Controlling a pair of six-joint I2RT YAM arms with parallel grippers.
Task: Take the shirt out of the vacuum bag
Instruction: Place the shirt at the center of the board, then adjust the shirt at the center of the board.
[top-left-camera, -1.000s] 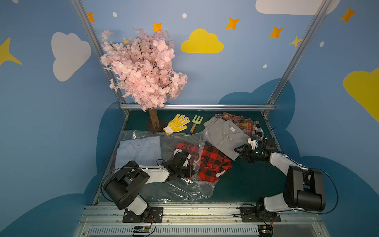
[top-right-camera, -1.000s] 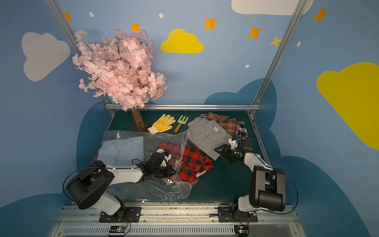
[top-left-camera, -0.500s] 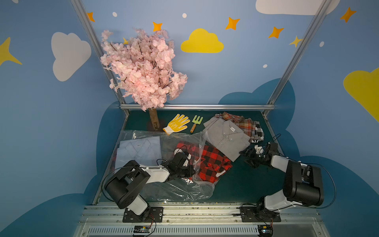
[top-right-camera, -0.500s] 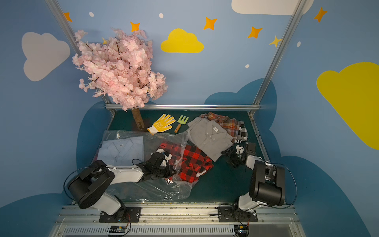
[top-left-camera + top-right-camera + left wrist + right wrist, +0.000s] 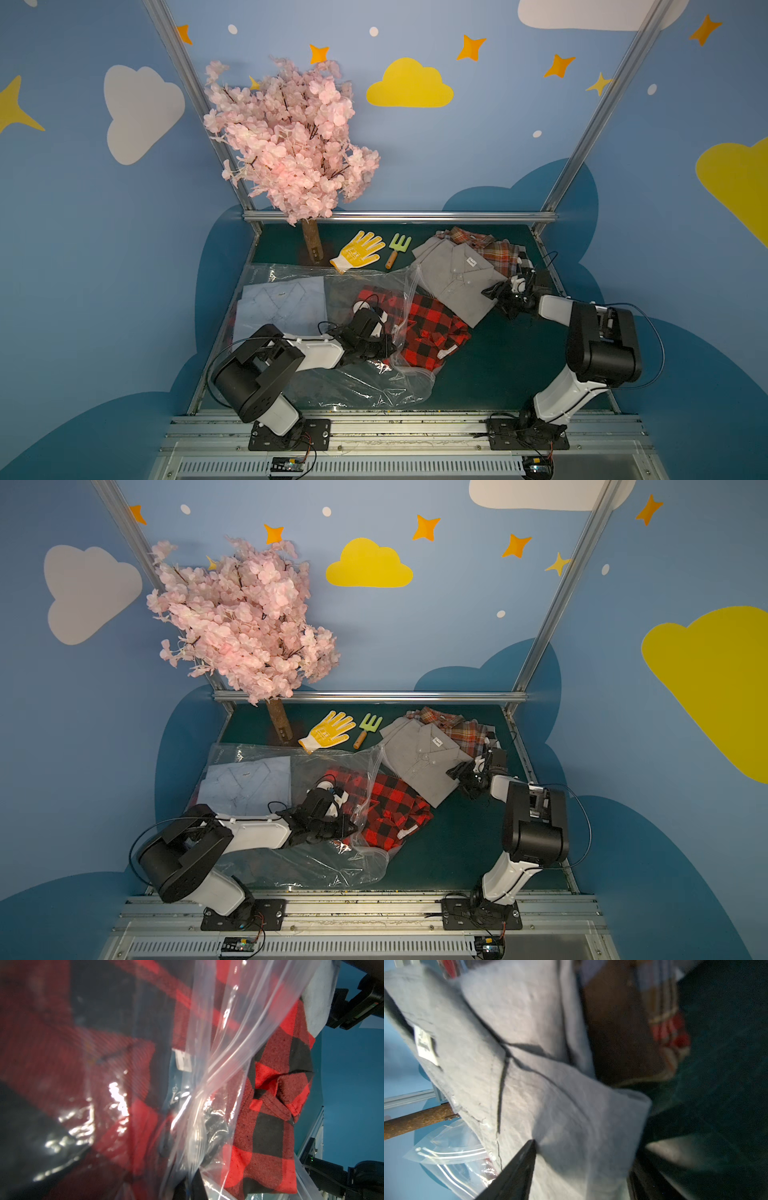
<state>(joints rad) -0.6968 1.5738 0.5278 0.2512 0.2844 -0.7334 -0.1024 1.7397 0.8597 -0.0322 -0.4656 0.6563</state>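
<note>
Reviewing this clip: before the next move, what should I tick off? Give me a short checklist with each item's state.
1. Left gripper shut on the vacuum bag near its mouth: ok.
2. Bag mouth open around the red plaid shirt: ok.
3. Plaid shirt fully out: not ok, part lies under the plastic.
4. Right gripper at the plaid shirt: not ok, jaws open at the edge of the grey shirt.
5. Light blue shirt apart from the plaid one: ok.

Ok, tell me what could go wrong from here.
1. The left fingers are shut on the bag right beside the checked shirt; they may pinch cloth too and hold the shirt in.
2. The right fingers stand open over the grey shirt, so closing there could grab the wrong one.
</note>
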